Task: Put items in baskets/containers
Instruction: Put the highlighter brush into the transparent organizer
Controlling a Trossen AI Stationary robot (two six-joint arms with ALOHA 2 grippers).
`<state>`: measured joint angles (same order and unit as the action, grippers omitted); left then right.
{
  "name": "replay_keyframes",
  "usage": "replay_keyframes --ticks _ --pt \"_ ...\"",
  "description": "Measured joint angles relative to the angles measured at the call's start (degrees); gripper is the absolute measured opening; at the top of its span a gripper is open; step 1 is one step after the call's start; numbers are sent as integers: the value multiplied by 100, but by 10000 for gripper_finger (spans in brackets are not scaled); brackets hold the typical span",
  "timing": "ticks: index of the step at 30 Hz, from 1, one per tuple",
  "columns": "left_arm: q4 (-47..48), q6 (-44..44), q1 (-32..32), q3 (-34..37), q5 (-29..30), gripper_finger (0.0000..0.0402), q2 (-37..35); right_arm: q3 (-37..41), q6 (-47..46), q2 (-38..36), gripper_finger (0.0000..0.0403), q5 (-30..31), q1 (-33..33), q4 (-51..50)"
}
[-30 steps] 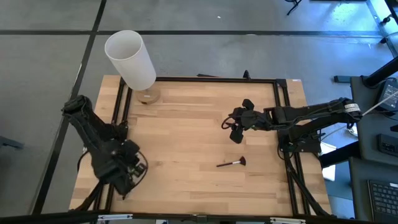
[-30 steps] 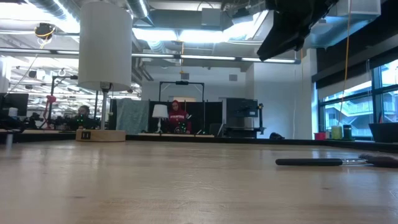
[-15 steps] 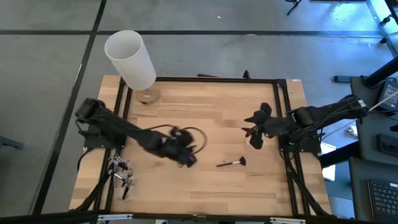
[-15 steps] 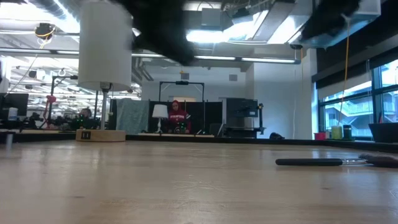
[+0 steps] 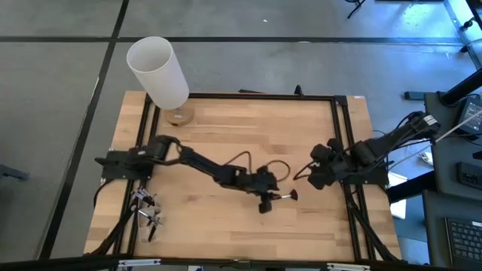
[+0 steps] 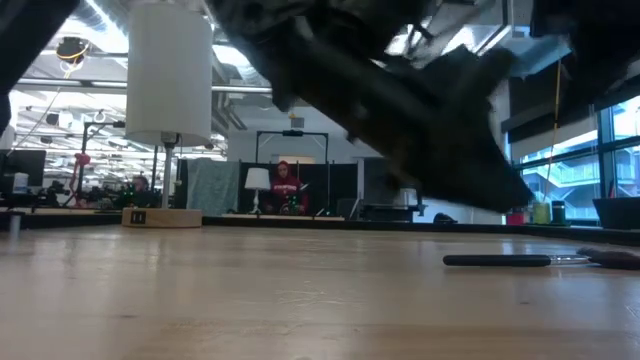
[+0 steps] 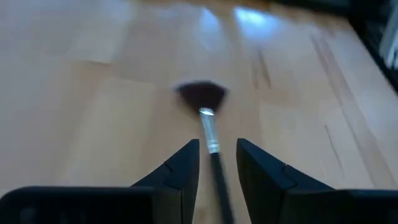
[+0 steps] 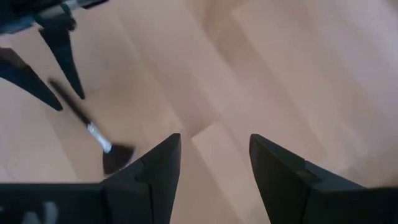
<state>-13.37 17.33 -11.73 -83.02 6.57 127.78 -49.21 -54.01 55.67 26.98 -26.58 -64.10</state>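
While the left arm stretches long across the wooden worktop (image 5: 226, 128), its left gripper (image 5: 265, 202) hangs over the dark handle of a single makeup brush (image 5: 282, 196) lying flat on the wood, a little toward the right side. From the left wrist view, the brush (image 7: 208, 127) runs straight up the middle between the two dark fingers (image 7: 180, 168), its silver collar and reddish-brown fan-shaped head pointing away from the gripper. The jaws stand apart at a narrow gap, one on each side of the handle, and I cannot tell whether they are touching it.

Off by the right edge of the worktop, the right gripper (image 5: 320, 175) is drawn back, near the brush's fan end but clear of it. Its jaws are about half open with nothing between them, and its own camera looks past them at the brush (image 8: 93, 134) and the other arm's fingertips beyond.

At the far left corner a tall white cylinder (image 5: 158, 71) stands on a round wooden base, well away from both grippers. Across the room, a person in red (image 6: 285, 185) sits at a desk.
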Motion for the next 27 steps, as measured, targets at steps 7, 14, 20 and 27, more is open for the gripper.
replay_keyframes --ticks 7,14,20,27 --pt "1499 -414 -76 -1110 94 102 617 538 -404 12 190 -688 -152 127" --pt "2417 -461 -78 -1288 18 89 615 575 -405 10 190 -705 -176 226" --pt "3290 -105 -102 -1318 347 35 565 575 -408 10 190 -609 -176 319" --pt "3449 272 -102 -1295 466 23 525 623 -414 10 190 -110 -176 739"
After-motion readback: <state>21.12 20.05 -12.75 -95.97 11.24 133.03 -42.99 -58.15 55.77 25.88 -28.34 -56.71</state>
